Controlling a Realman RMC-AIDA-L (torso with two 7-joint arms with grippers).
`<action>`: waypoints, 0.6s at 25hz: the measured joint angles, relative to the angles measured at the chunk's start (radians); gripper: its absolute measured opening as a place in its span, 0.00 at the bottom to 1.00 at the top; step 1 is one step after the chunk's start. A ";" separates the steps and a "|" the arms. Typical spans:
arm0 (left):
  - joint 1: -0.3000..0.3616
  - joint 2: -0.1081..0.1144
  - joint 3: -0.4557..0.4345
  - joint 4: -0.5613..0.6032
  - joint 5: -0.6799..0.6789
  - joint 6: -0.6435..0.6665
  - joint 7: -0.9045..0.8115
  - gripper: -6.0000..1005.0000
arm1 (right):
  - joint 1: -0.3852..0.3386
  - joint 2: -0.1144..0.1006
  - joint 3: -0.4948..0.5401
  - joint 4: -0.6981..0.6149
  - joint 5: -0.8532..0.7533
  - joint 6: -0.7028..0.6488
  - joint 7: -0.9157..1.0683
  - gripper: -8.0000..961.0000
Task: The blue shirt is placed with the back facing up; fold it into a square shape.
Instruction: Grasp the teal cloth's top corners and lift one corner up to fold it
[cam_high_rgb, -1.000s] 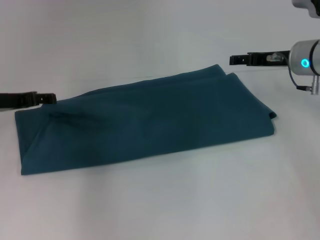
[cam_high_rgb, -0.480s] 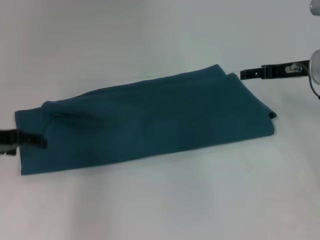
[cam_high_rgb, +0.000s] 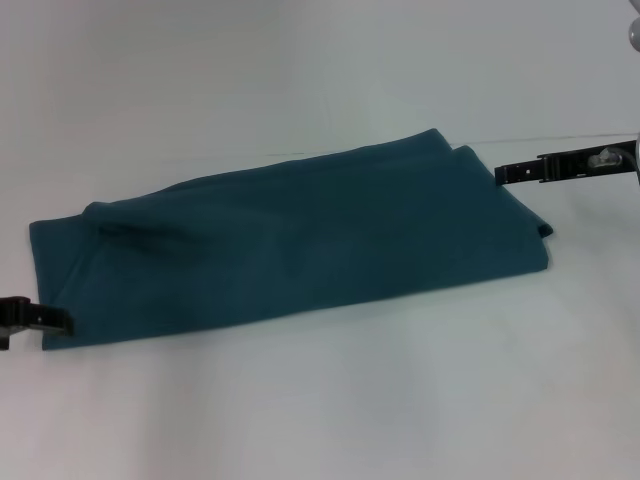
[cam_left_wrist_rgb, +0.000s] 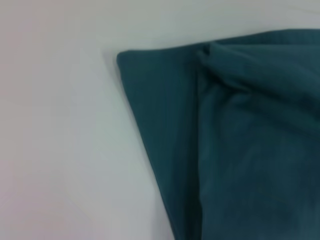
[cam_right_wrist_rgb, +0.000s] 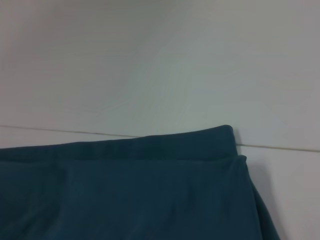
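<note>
The blue shirt (cam_high_rgb: 290, 245) is lying as a long folded band on the counter (cam_high_rgb: 320, 410) between the left tool (cam_high_rgb: 40, 320) and right tool (cam_high_rgb: 545, 170) (whether either is open is unclear), looking soft, light, best pinched at its end corners.

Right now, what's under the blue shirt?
The blue shirt lies folded into a long band on the white table. Only table shows around its edges; whatever is beneath the fabric or between its layers is covered.

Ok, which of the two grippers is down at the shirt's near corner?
The left gripper, beside the blue shirt's near left corner; the right gripper is by its far right edge.
</note>
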 joint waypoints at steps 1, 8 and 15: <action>-0.002 0.000 0.000 -0.011 0.002 -0.005 0.000 0.91 | -0.001 0.000 0.000 0.001 0.000 0.000 0.000 0.96; -0.018 -0.001 0.000 -0.081 0.004 -0.071 -0.002 0.91 | 0.000 0.001 -0.001 0.005 0.000 0.000 -0.006 0.96; -0.028 -0.007 0.000 -0.115 0.007 -0.118 -0.004 0.91 | 0.004 0.001 -0.002 0.005 -0.013 0.003 -0.006 0.96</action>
